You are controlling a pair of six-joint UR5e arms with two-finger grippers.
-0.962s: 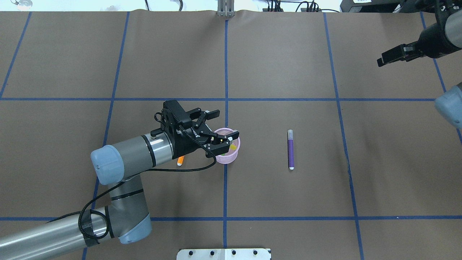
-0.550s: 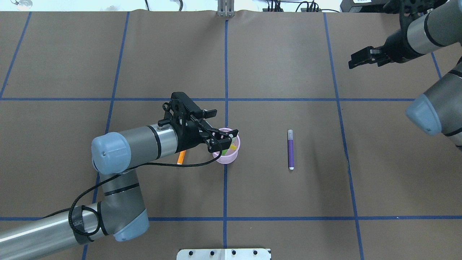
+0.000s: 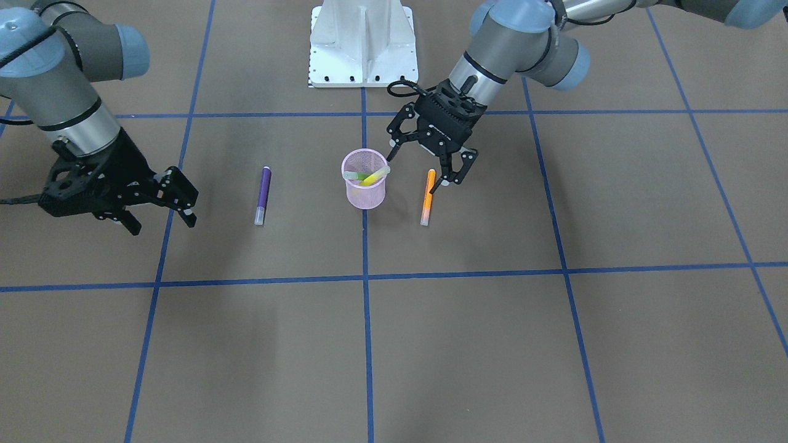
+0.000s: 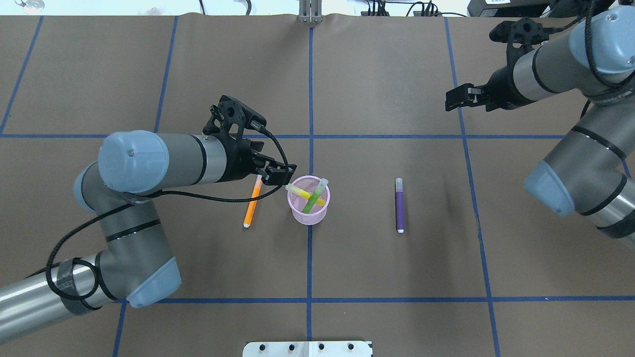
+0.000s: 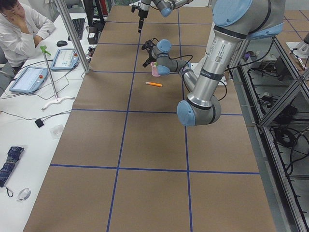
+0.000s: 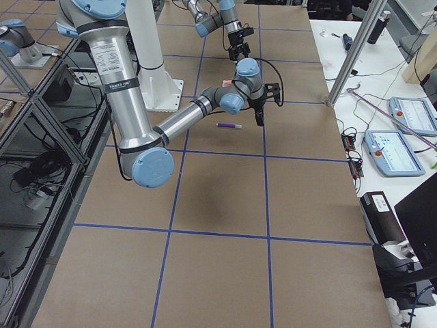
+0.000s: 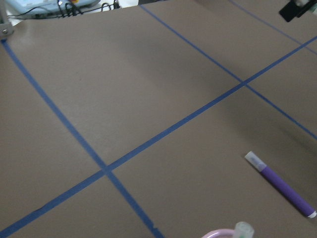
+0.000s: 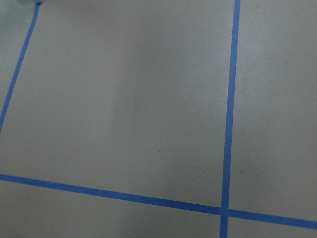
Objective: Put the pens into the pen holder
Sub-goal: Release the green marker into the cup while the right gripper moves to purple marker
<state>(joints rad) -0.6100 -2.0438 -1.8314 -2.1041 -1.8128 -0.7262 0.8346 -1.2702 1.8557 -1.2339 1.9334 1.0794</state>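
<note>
The pink mesh pen holder (image 4: 308,212) (image 3: 365,191) stands near the table's middle with the yellow pen (image 4: 299,191) and the green pen (image 4: 313,198) leaning in it. The orange pen (image 4: 252,202) (image 3: 427,195) lies on the table on the holder's left. The purple pen (image 4: 400,205) (image 3: 263,194) lies on its right. My left gripper (image 4: 278,174) (image 3: 422,166) is open and empty, high above the orange pen's far end and beside the holder's rim. My right gripper (image 4: 454,99) (image 3: 161,220) is open and empty, well away from the purple pen.
The white robot base plate (image 3: 363,43) sits at the table's near edge. Blue tape lines (image 4: 310,99) grid the brown table cover. An operator (image 5: 19,29) sits at a side desk beyond the table's far edge.
My left gripper has drawn back left from over the holder, and the yellow pen now stands free in it. My right gripper has moved left, further over the table.
</note>
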